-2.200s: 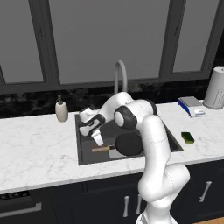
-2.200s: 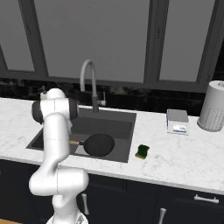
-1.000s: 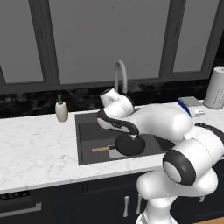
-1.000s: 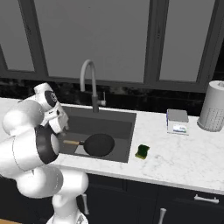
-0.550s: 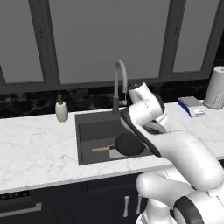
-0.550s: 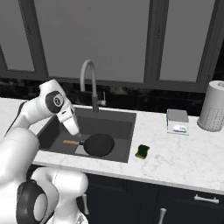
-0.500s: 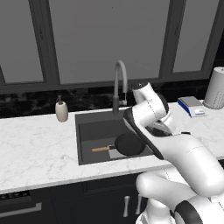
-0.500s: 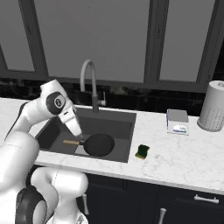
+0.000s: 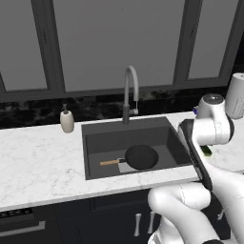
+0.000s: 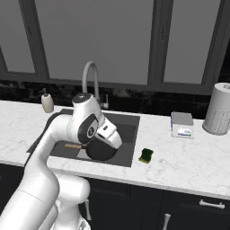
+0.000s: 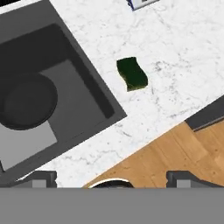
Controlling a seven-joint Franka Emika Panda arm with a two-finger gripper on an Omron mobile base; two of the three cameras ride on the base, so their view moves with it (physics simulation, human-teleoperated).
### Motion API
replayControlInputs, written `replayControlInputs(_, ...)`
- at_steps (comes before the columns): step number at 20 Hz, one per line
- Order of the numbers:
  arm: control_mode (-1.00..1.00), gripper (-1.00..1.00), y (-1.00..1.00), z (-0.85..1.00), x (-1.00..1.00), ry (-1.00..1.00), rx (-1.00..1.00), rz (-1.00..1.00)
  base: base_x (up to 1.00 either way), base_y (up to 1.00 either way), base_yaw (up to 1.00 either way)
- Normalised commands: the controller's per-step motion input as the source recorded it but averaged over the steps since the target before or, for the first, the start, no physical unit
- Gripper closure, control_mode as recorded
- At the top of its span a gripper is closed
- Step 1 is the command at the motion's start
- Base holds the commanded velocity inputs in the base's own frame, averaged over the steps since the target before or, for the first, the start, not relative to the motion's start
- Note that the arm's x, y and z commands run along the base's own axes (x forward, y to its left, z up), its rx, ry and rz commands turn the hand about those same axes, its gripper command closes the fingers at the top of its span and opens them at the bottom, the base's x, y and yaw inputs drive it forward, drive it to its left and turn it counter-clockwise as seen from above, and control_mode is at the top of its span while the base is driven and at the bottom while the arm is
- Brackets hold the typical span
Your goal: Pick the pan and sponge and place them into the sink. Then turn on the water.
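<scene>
Sponge [image 11: 132, 74] on the counter [image 11: 183, 57] probably light and squashy, best pinched across its short sides by the wide-open, empty gripper [image 11: 112, 177].

A small beige soap dispenser [image 9: 66, 121] stands at the left of the left base view on the white marble counter [image 9: 38, 157]. In the right base view, a blue-and-white flat box [image 10: 182, 125] lies right of centre, and a grey perforated cylinder [image 10: 219, 108] stands at the far right. Dark window panels [image 10: 103, 40] span the top.
</scene>
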Motion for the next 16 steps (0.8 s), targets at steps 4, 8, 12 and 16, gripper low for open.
replayControlInputs(4, -1.00, -1.00, -0.72, 0.00, 0.29, 0.00, 0.12, 0.41, 0.00, 0.00, 0.00)
replayControlInputs(8, -1.00, -1.00, -0.66, 0.00, 0.12, 0.11, 0.00, 0.12, 0.00, 0.00, 0.00)
replayControlInputs(12, -1.00, -1.00, -0.36, 0.00, 0.12, 0.22, 0.00, 0.01, 0.00, 0.00, 0.00)
replayControlInputs(16, -1.00, -1.00, -0.35, -0.04, 0.20, 0.19, 0.00, 0.00, 0.00, 0.00, 0.00)
